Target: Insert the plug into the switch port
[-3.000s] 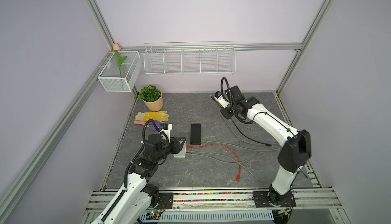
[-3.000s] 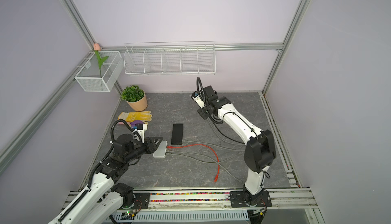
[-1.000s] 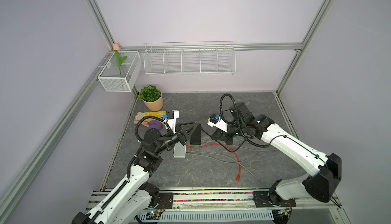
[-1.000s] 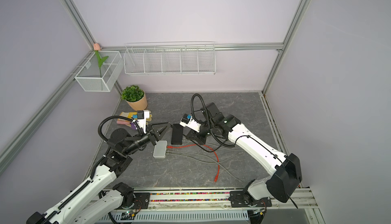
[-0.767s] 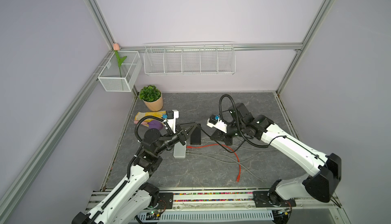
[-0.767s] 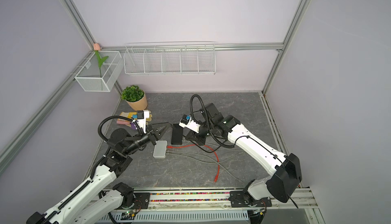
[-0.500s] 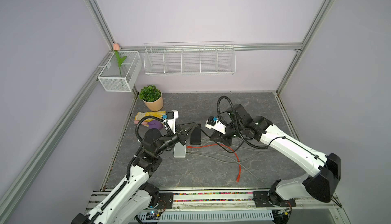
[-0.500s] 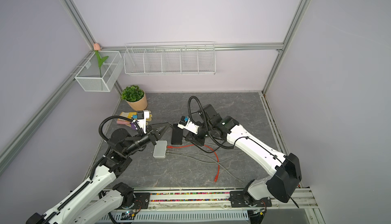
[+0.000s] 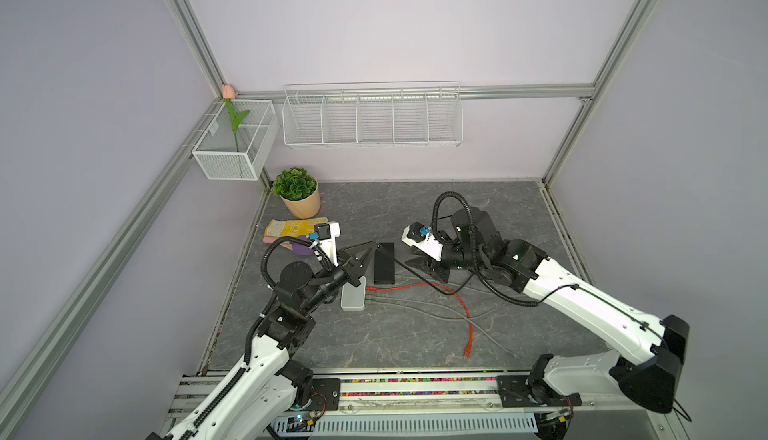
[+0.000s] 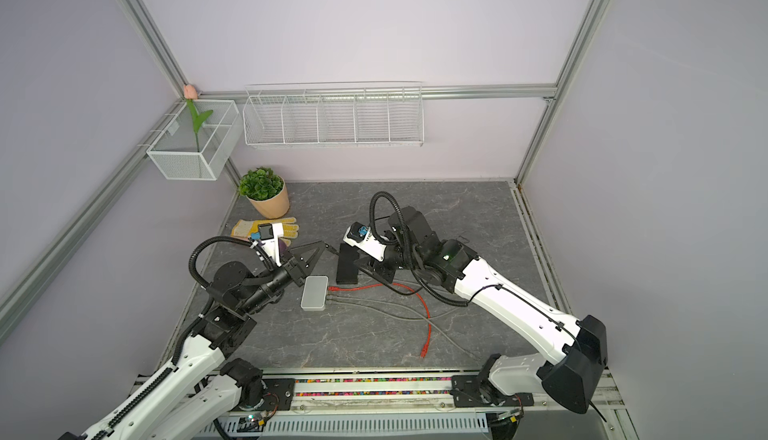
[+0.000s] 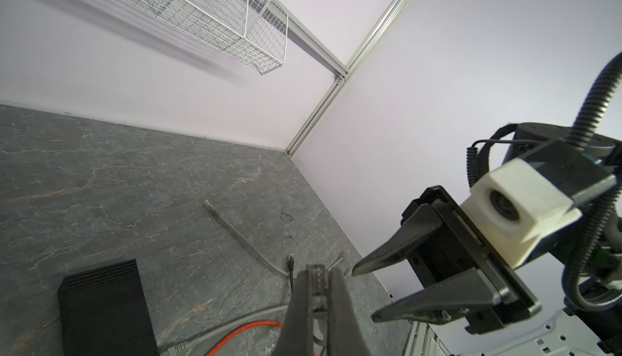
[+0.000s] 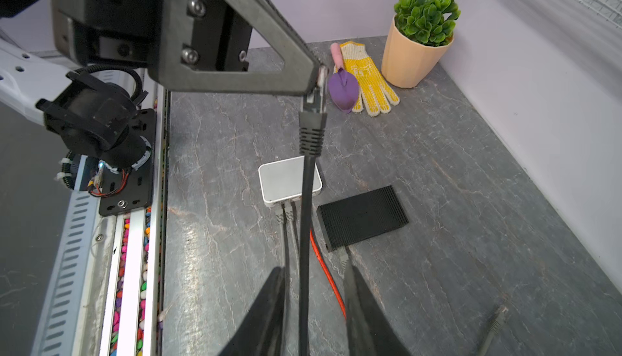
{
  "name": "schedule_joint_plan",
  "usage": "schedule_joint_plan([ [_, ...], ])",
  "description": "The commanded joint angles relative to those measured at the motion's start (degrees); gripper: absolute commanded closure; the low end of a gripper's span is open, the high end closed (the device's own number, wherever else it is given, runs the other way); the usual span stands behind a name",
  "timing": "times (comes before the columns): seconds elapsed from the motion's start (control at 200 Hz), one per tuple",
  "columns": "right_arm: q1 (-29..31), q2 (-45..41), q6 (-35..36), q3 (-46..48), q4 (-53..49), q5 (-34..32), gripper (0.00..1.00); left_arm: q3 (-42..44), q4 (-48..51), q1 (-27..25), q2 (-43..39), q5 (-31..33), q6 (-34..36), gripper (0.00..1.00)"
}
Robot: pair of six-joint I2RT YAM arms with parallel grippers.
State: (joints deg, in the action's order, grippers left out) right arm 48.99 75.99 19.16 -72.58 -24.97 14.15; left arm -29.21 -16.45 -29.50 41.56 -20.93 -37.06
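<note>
My left gripper [image 9: 375, 245] [image 10: 322, 244] [image 11: 318, 290] is shut on the black cable's plug [image 11: 315, 272] [image 12: 314, 102] and holds it above the table, just behind the white switch [image 9: 353, 297] [image 10: 314, 293] [image 12: 289, 180]. The switch lies flat with a red and two grey cables in its ports. From the plug the black cable [image 12: 306, 219] hangs down and runs below my right gripper [image 12: 313, 304] [image 9: 411, 261] [image 11: 363, 295], which is open and faces the left gripper closely.
A black ribbed box [image 9: 384, 263] [image 12: 361, 214] lies next to the switch with a grey cable in it. Red cable [image 9: 461, 305] and grey cables trail across the mat. A yellow glove [image 12: 368, 78], purple trowel [image 12: 343, 90] and potted plant [image 9: 297, 192] sit at the back left.
My left gripper has shut on the plug. My right gripper has opened and let go of the cable, after moving a good way toward the left arm.
</note>
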Motion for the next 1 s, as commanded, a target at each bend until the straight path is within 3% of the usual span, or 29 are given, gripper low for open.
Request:
schedule_joint_plan([
  [0.0,1.64,1.45,-1.13,-1.70,2.71,-2.70,0.67,1.45,-1.02,-0.39,-0.62,2.47,-2.58,1.00],
  [0.405,5.14,8.46,-1.39,-6.94,1.73,-5.94,0.71,3.81,-0.63,-1.26,-3.26,8.76,-6.01,1.00],
  [0.995,6.03,13.22,-0.66,-11.01,-0.21,-6.21,0.74,3.90,0.45,-1.97,-4.12,8.97,-5.23,1.00],
])
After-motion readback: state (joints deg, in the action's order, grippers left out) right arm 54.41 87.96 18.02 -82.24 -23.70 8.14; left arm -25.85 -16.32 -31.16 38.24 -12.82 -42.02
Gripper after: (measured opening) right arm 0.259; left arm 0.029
